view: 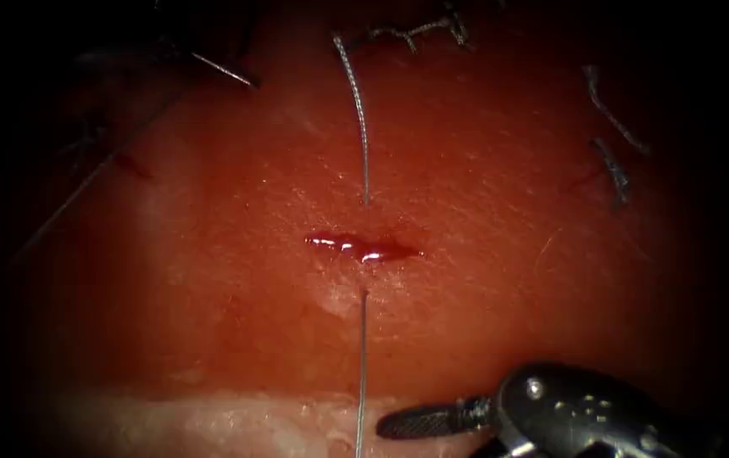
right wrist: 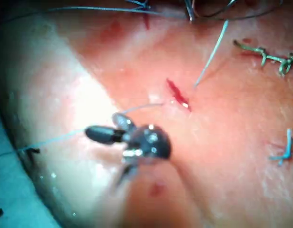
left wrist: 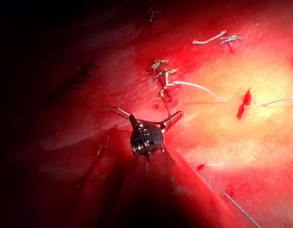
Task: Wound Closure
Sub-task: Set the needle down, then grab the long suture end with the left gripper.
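1. the right claw sat low and to the right in the endoscope view. one ridged jaw pointed left with its gripping face showing. i judged the claw spread apart and holding nothing.
2. just beyond that jaw's tip, to its left, ran the near strand of the thread. the two were close but not touching.
3. the strand's long axis ran up and down in the endoscope view, so it lay roughly square across the line of the jaw.
4. the thread came out of the tissue just below the cut and ran down toward the pale near edge. a second stretch entered the tissue just above the cut and climbed away to the far side. the thread therefore bridged the cut under the surface.
5. the cut lay crosswise, short, and wet with red fluid.
6. the left claw stood wide, its jaws splayed, and gripped nothing that i could see. it was near a knotted older stitch and well apart from the cut.
7. judging from this, the right claw was much the nearer to the near strand, and a short reach to the left would bring it there.
8. neither claw held the needle, and i could not tell where it lay.
9. cut ends of thread lay on the tissue well to the right of the cut.
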Robot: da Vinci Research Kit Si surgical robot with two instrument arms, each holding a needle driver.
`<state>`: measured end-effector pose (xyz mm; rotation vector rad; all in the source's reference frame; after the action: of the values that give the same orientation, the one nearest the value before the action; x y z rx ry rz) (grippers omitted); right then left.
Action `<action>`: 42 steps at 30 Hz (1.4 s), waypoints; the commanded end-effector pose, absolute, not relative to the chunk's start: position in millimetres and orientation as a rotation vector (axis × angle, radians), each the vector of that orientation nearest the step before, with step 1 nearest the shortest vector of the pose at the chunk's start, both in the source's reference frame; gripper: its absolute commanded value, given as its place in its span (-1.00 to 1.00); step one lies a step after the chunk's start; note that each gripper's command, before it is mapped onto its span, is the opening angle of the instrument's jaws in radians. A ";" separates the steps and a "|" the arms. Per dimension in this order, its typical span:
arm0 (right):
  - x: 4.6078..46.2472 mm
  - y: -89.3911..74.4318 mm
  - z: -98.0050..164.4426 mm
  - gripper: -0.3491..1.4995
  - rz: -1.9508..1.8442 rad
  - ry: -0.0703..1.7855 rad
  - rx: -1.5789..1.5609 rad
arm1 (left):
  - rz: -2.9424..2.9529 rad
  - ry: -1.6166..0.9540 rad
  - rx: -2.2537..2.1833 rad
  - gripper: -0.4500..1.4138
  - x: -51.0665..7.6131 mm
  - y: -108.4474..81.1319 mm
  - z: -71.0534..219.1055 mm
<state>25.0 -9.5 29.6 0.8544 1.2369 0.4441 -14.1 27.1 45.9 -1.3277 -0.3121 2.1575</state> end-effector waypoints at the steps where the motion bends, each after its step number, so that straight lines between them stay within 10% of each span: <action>1: 25.6 -9.8 30.3 0.89 0.443 1.238 0.853 | 2.141 -0.314 -1.343 0.86 -13.6 28.0 45.4; 19: 25.5 -9.9 30.4 0.89 0.441 1.238 0.852 | 2.115 -0.298 -1.360 0.79 -8.0 33.2 32.7; 42: 20.7 -5.1 28.4 0.82 0.508 1.264 0.767 | 2.407 -0.479 -1.865 0.66 -21.6 15.1 31.3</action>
<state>20.1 -5.0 27.7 0.7673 1.2617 0.5120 -21.4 14.1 30.5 -1.9042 -0.4629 2.4342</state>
